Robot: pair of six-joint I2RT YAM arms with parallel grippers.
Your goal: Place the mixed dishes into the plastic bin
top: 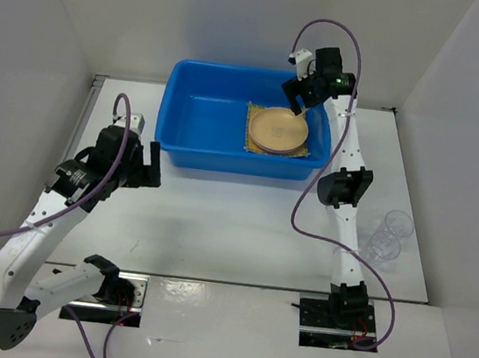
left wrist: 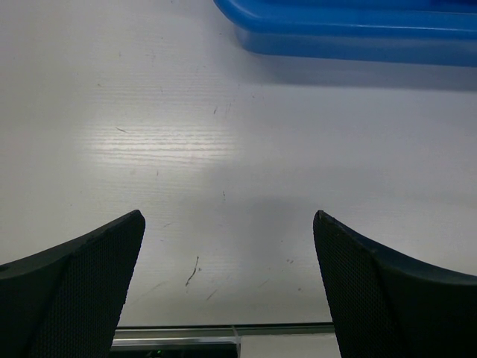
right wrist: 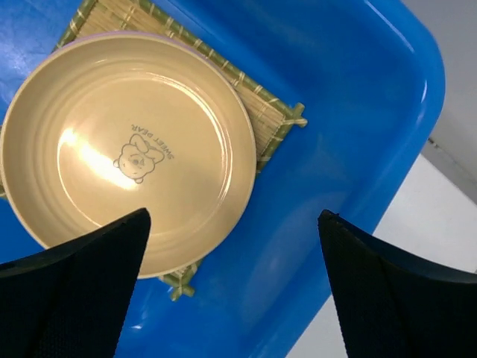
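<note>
Dishes: your tan-yellow plate [right wrist: 127, 149] lies on the bamboo mat [right wrist: 272, 123] inside the blue bin [right wrist: 358, 112], with a thin pinkish edge [right wrist: 160, 36] beneath it — possibly the pink plate. Your right gripper [right wrist: 232, 216] hangs above, fingers wide apart and empty. The left gripper [left wrist: 227, 216], also spread, sits over the table [left wrist: 186, 134], and two clear cups [top: 391, 233] stand outside, right of the bin.

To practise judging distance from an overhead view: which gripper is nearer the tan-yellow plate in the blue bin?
Right. The right gripper hangs open just above the tan-yellow plate's far right edge. The left gripper, also open, is over the table outside the blue bin's near left corner.
</note>
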